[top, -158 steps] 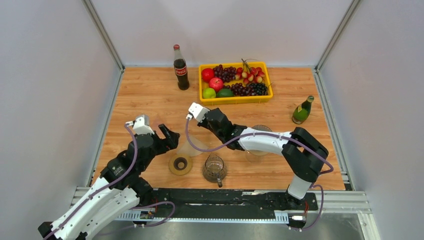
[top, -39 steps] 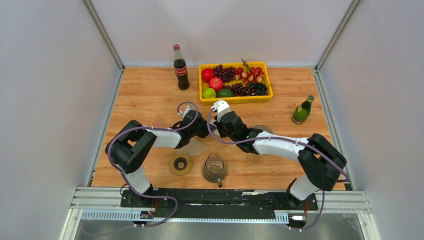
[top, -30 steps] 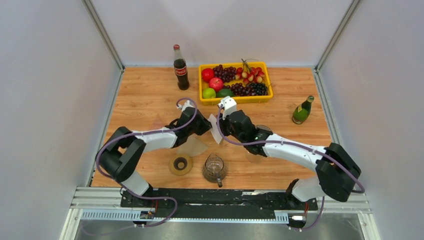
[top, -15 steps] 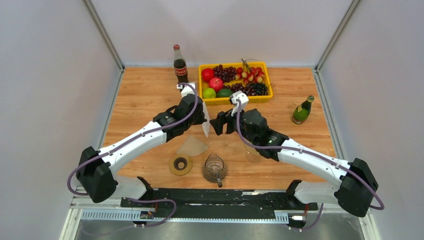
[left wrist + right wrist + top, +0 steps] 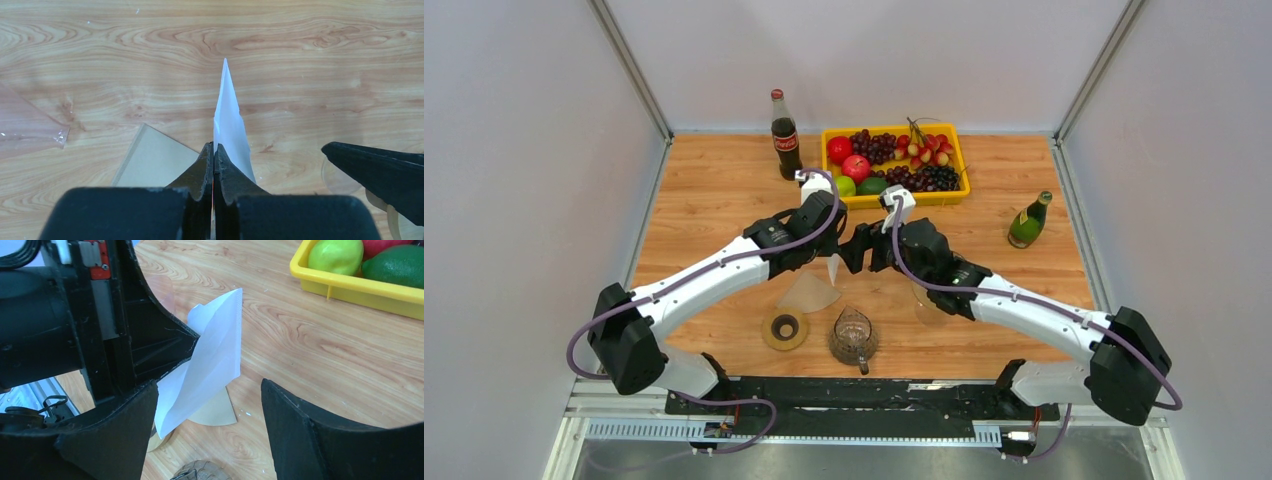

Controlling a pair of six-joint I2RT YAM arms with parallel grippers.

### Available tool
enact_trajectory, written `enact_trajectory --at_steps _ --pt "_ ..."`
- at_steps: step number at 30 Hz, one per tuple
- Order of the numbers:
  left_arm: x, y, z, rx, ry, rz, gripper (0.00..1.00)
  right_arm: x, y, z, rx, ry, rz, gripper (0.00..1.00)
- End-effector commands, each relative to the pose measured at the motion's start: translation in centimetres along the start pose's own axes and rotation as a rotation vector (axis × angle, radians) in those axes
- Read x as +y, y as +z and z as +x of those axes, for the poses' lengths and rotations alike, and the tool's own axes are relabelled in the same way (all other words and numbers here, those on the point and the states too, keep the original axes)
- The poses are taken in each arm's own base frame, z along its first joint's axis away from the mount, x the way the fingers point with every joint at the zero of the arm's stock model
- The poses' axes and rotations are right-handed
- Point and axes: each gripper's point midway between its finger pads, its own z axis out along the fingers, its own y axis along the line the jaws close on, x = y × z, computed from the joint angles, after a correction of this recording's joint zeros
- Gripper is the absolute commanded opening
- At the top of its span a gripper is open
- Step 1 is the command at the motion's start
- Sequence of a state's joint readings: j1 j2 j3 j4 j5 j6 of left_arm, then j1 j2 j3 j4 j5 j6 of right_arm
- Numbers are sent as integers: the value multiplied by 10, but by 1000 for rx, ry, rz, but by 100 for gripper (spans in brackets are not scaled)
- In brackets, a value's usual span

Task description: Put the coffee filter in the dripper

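Note:
A white paper coffee filter (image 5: 833,268) hangs above the table, pinched at one edge by my left gripper (image 5: 825,256), which is shut on it. In the left wrist view the coffee filter (image 5: 230,125) sticks out past the shut left gripper (image 5: 214,149). My right gripper (image 5: 863,254) stands open just right of the filter. In its own view the right gripper (image 5: 210,385) has its jaws wide apart on either side of the coffee filter (image 5: 215,355) without touching it. The ribbed glass dripper (image 5: 853,335) with a handle stands near the front edge, below both grippers.
A brown filter (image 5: 809,292) lies flat beside a tan ring (image 5: 785,328). A clear glass vessel (image 5: 932,295) sits under the right arm. At the back are a cola bottle (image 5: 785,135) and a yellow fruit tray (image 5: 894,200), with a green bottle (image 5: 1029,220) at the right.
One second ago both grippers met at the white filter. The right gripper has since opened and let go. The left arm moved farther from its base, and it carries the filter.

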State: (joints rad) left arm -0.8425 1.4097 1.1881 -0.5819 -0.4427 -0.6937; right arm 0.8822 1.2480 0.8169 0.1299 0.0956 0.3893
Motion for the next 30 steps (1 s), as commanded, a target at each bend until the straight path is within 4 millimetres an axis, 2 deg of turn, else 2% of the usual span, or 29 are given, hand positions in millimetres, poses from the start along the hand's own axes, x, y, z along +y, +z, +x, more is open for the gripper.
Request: enact_trajectory --at_steps 1,4,9,17,22,26,30 --pt "-11 -10 -13 -32 -36 56 0 3 8 -5 -26 76 2 78" --pt "-15 -11 -14 -34 -48 78 0 3 14 0 -10 91 10 77" --pt "-19 -14 -15 -36 -60 104 0 -9 22 4 -14 128 77 75" --pt "-12 -17 -15 -57 -46 51 0 -35 24 3 -31 158 238 72" --pt "-18 -16 -13 -47 -37 65 0 -37 27 0 -37 169 262 72" --pt "-23 -18 -13 -49 -40 85 0 -30 34 1 -18 171 233 71" --pt "-27 -20 -17 -64 -47 98 0 -29 43 5 5 167 232 67"
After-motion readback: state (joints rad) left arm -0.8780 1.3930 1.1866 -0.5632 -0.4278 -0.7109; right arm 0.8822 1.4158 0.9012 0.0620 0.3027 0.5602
